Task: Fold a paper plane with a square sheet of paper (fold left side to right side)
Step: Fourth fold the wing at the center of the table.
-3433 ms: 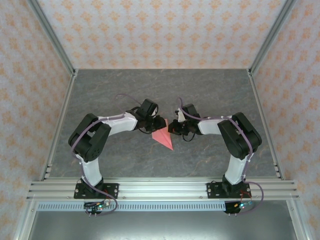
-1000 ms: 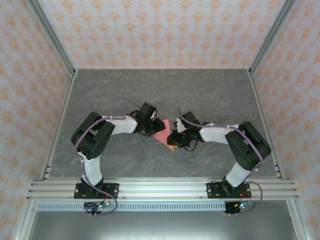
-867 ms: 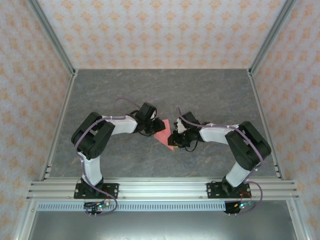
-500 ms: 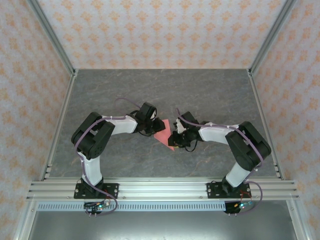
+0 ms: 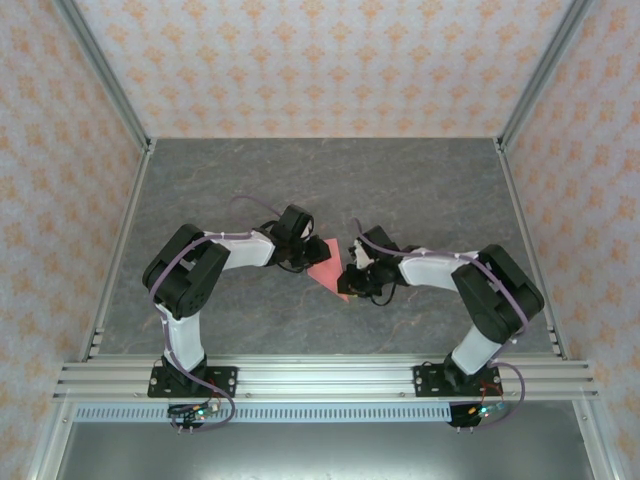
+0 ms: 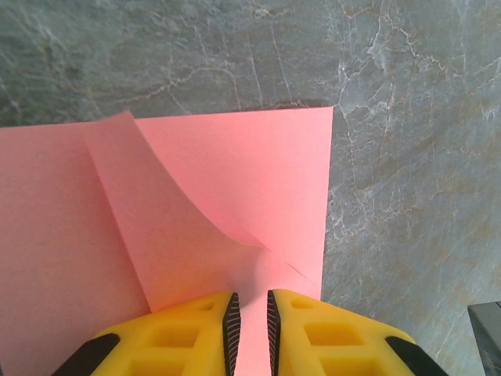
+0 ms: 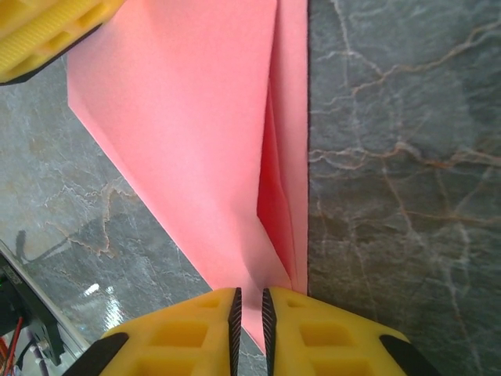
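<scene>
right gripper point(image 7: 248, 301): yellow fingers sitting almost together, a thin slit between, over the near tip of the folded pink-red paper sheet point(image 5: 328, 266) at its 5 o'clock end. sheet is lying mid grey marbled tabletop point(image 5: 420, 190). left gripper point(image 6: 249, 301), at the sheet's 10 o'clock: fingers likewise nearly touching, at a curling upper flap.

Grey marbled table point(image 5: 420, 190), patterned walls point(image 5: 320, 60)
</scene>
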Controlling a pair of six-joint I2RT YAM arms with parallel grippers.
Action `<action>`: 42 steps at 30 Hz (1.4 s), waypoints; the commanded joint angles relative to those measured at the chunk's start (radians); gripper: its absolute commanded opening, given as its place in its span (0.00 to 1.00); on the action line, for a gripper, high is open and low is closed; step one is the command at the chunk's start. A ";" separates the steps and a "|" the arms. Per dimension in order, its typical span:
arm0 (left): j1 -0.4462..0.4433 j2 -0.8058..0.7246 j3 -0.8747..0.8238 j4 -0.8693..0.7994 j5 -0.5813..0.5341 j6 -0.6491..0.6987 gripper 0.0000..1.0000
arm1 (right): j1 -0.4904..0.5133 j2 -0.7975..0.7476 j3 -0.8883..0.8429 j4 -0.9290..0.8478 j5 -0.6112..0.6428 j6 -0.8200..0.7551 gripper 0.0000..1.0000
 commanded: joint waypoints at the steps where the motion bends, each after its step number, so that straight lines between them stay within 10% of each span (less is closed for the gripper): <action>1: -0.003 0.024 -0.028 -0.095 -0.055 0.013 0.22 | 0.009 -0.013 -0.067 -0.068 -0.024 0.049 0.18; 30: -0.003 0.024 -0.030 -0.089 -0.051 0.010 0.21 | 0.009 -0.332 -0.104 -0.070 0.001 0.094 0.11; 42: -0.013 0.024 -0.019 -0.082 -0.046 0.006 0.22 | 0.009 -0.077 -0.010 0.092 0.041 0.183 0.02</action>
